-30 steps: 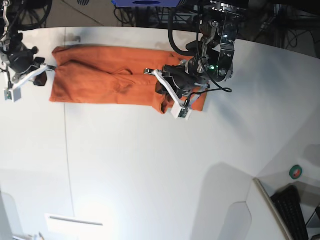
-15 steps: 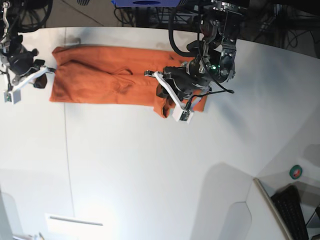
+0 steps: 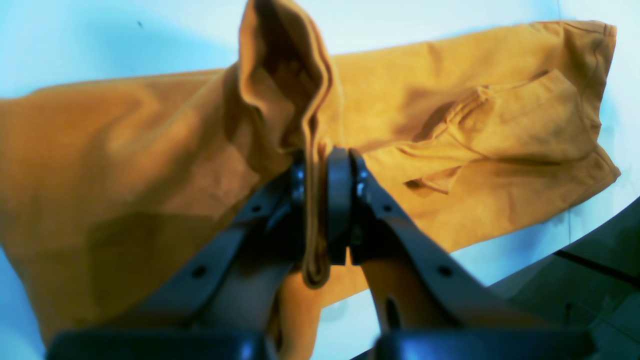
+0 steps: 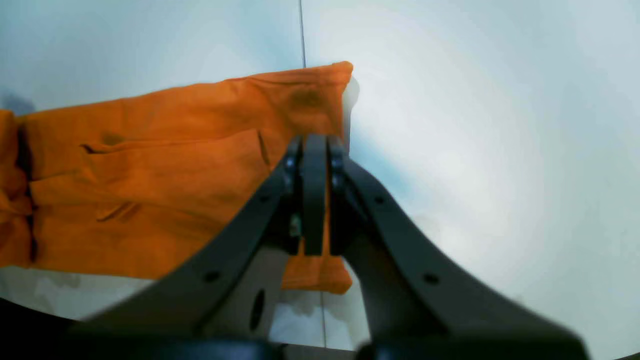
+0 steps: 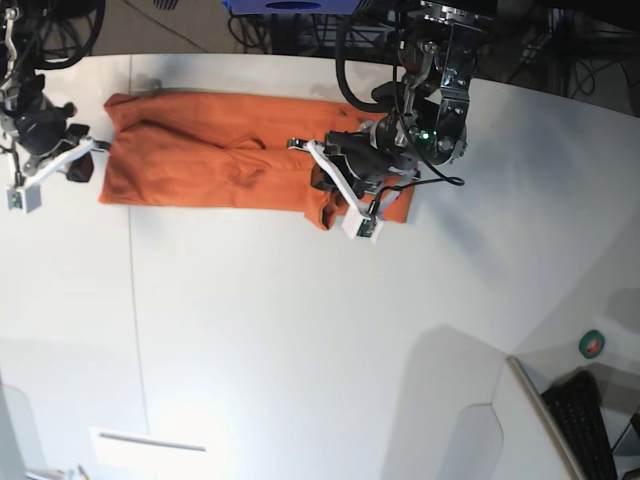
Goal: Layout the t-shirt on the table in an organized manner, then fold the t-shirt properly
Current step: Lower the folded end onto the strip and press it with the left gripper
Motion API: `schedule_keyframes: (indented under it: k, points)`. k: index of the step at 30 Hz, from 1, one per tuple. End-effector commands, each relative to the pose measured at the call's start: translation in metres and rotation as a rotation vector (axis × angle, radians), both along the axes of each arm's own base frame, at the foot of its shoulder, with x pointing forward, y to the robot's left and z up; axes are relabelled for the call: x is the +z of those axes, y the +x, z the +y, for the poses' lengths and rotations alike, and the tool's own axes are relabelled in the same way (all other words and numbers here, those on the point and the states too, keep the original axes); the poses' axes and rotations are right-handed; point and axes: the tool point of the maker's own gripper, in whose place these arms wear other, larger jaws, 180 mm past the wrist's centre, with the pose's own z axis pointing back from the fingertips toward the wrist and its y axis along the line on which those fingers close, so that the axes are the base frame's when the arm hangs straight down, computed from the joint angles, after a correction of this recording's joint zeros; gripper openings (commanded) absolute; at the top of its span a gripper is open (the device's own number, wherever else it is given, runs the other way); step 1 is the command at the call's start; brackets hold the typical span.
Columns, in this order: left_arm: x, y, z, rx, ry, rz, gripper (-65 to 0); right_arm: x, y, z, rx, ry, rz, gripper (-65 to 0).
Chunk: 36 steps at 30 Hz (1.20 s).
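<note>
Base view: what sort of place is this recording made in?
Probably a robotics lab or workshop bench. A large white table holds only an orange t-shirt; cables and dark equipment crowd its far edge, and a keyboard sits nearby.

The t-shirt (image 5: 210,160) lies lengthwise across the far side of the table (image 5: 300,340), with the right gripper (image 5: 82,160) at its left end and the left gripper (image 5: 325,185) over its right end
</note>
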Motion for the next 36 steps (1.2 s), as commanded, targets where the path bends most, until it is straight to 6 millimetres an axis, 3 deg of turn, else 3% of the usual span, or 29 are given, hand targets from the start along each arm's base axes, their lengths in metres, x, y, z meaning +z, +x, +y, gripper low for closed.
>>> schedule_keyframes:
  k: [1,17,18,22,27,30,33,36]
  points:
    - [0.01,0.008,-0.005,0.003,-0.025,-0.036,-65.0,0.01,0.007,-0.004,0.005,-0.01,-0.038,-65.0]
    - [0.008,0.007,-0.005,0.003,-0.024,-0.03,-65.0,0.009,0.007,-0.003,0.003,-0.008,-0.037,-65.0]
    - [0.008,0.007,-0.005,0.003,-0.024,-0.03,-62.9,0.009,0.007,-0.003,0.003,-0.008,-0.037,-65.0]
    - [0.008,0.007,-0.007,-0.006,-0.024,-0.03,-42.6,0.009,0.007,-0.003,0.003,-0.008,-0.037,-65.0]
    - [0.008,-0.003,-0.026,-0.08,-0.03,-0.027,-25.8,0.009,0.007,-0.003,0.003,-0.008,-0.037,-65.0]
    - [0.003,-0.006,-0.041,-0.134,-0.031,-0.014,-21.4,0.009,0.007,-0.003,0.005,-0.008,-0.037,-65.0]
    - [-0.012,-0.018,-0.065,-0.236,-0.021,0.03,-21.2,0.009,0.007,-0.003,0.003,-0.008,-0.037,-65.0]
    - [-0.012,-0.025,-0.085,-0.319,-0.017,0.028,-21.4,0.009,0.007,-0.003,0.003,-0.008,-0.037,-65.0]
